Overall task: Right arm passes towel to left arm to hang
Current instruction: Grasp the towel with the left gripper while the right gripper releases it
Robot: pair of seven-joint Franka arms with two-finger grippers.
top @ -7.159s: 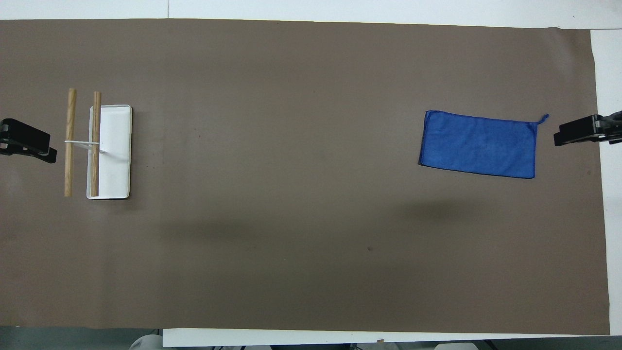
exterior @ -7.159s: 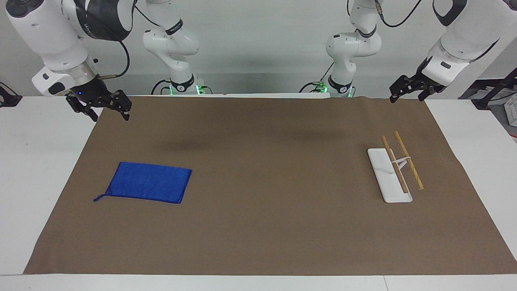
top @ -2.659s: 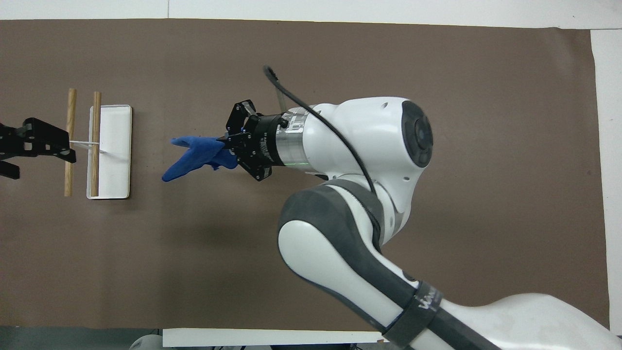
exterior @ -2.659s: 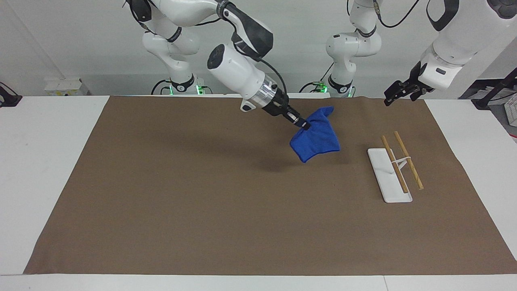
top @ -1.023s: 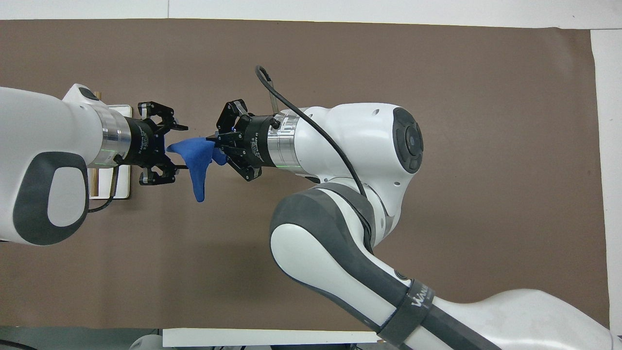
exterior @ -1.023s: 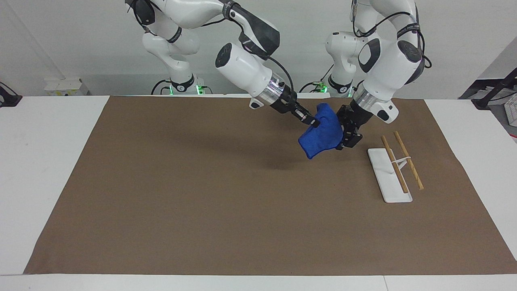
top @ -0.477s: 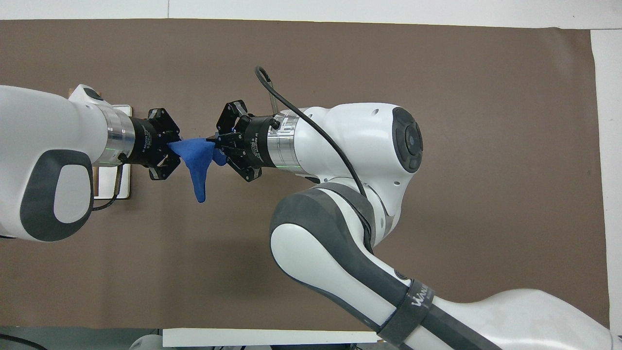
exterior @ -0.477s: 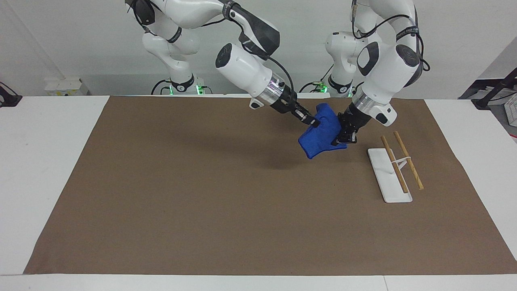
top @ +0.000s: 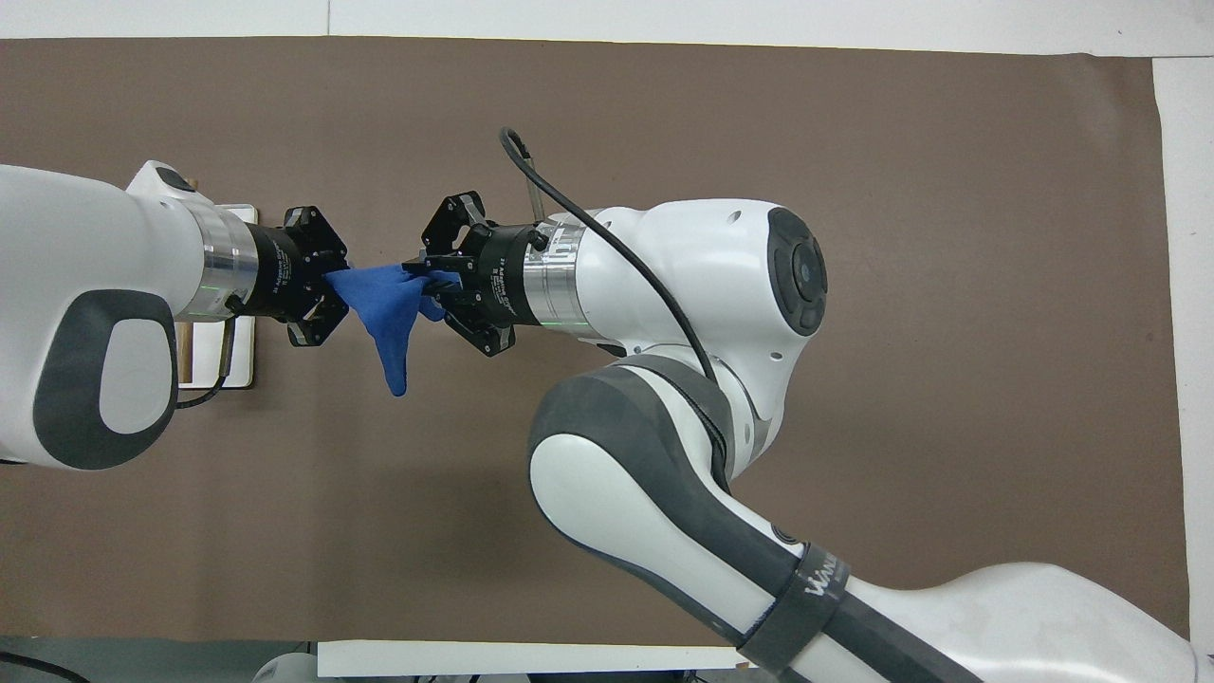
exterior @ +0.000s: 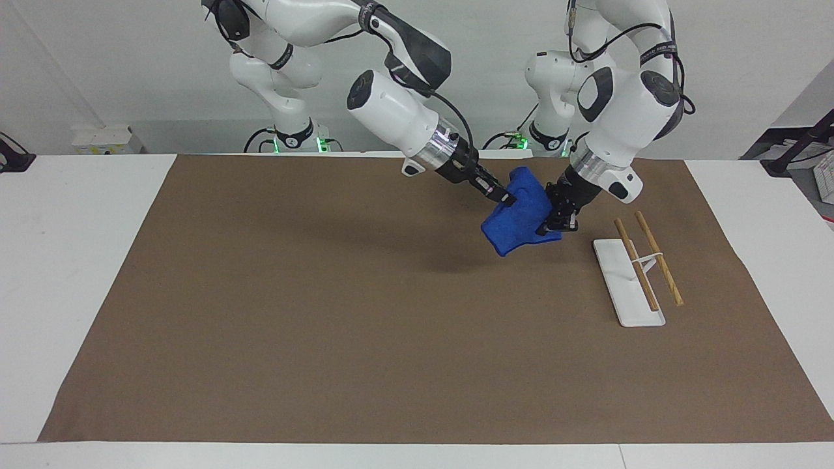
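Mid-air handover: the towel (exterior: 521,218) is hanging over the tabletop (exterior: 326,312) near the rack (exterior: 635,273).
Left gripper (exterior: 552,225) fingers are pinching it, right gripper fingers are opening to let go; soft, light, floppy cloth, best taken by an edge.

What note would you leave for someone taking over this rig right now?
Right pincer: starting to open off the towel, up over the mat.
Left pincer: shut on the towel's other edge.
Rack: on the mat toward the left arm's end, nothing hung on it.
Done: towel lifted, left pincer gripping it, right one letting go.
Left: right pincer finishes releasing, left arm hangs the towel on the rack.
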